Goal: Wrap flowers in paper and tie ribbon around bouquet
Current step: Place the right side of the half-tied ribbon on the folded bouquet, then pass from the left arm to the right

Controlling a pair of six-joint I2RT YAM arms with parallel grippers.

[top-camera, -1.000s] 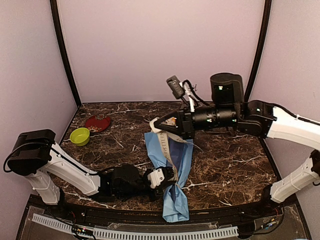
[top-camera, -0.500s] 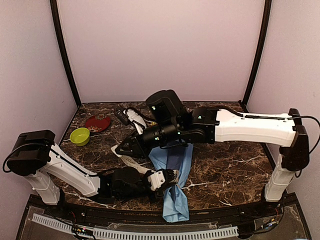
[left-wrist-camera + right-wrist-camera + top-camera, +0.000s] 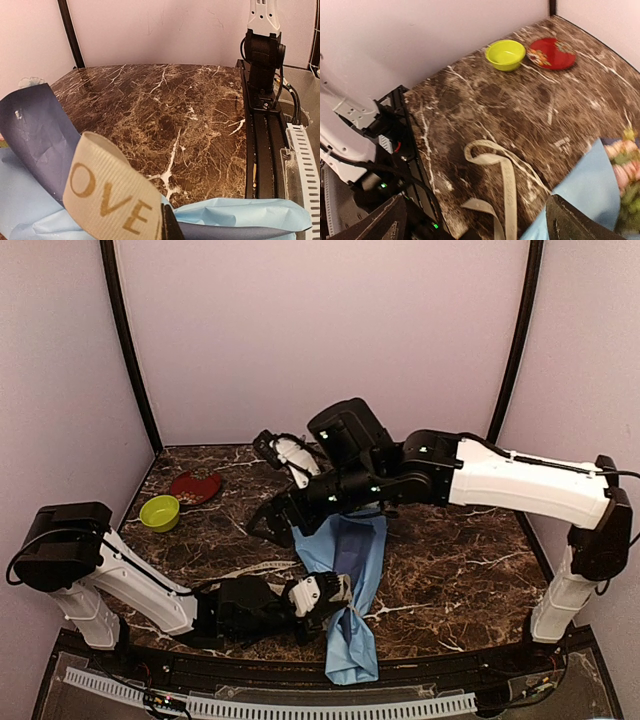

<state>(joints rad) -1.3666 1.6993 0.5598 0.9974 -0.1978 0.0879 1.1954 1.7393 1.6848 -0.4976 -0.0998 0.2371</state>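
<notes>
The left gripper (image 3: 330,592) has its jaws closed on the ribbon (image 3: 507,182) at the narrow neck of the bouquet (image 3: 350,555). The ribbon's free length lies looped on the worktop (image 3: 460,560) left of the bouquet. It sits just below the wide-open jaws of the right gripper (image 3: 268,530), the nearer arm.

Gold capitals on the cream ribbon (image 3: 107,200), close up in the left wrist view: "OVE" reads clean, then the lettering runs out of frame. Where it lies by the table's near edge, its print is too blurred to read.
</notes>
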